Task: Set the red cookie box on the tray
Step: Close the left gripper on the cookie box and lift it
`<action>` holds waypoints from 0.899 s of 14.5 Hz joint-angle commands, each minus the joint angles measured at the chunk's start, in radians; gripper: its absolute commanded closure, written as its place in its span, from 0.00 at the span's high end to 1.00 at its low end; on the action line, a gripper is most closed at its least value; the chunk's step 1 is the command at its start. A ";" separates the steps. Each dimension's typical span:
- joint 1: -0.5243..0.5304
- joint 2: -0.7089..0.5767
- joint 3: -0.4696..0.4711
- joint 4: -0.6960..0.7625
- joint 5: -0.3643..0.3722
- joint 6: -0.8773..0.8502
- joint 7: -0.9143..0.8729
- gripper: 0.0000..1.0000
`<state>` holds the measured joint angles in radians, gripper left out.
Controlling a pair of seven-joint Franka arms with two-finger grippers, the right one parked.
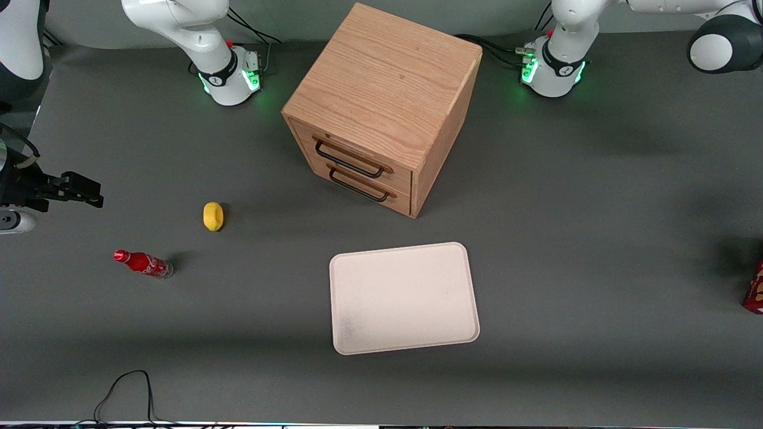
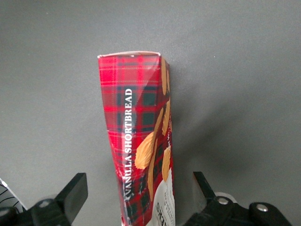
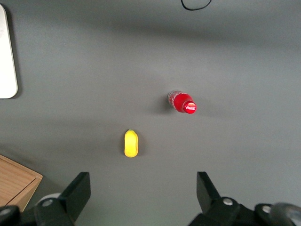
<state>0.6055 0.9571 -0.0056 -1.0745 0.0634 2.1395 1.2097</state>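
Tool [image 2: 140, 193] hangs wide over the red cookie box [image 2: 141, 150] at the tabletop's [image 1: 596, 208] working-arm edge; tray [image 1: 404, 297] bare

The working left arm rises from its base [image 1: 551, 71] at the far edge of the worktop, its white links leaving the front view toward the working arm's end of the table. Its gripper [image 2: 141, 197] is seen only from the wrist camera, hanging above the worktop and pointing down. The jaws stand wide apart, both black fingers [image 2: 73, 193] bare, with the red cookie box [image 2: 141, 150] between them but touching neither finger.
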 commanded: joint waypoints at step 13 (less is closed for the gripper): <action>0.002 -0.006 -0.001 -0.015 -0.005 0.008 0.033 0.00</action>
<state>0.6072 0.9586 -0.0058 -1.0803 0.0634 2.1392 1.2227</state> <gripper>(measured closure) 0.894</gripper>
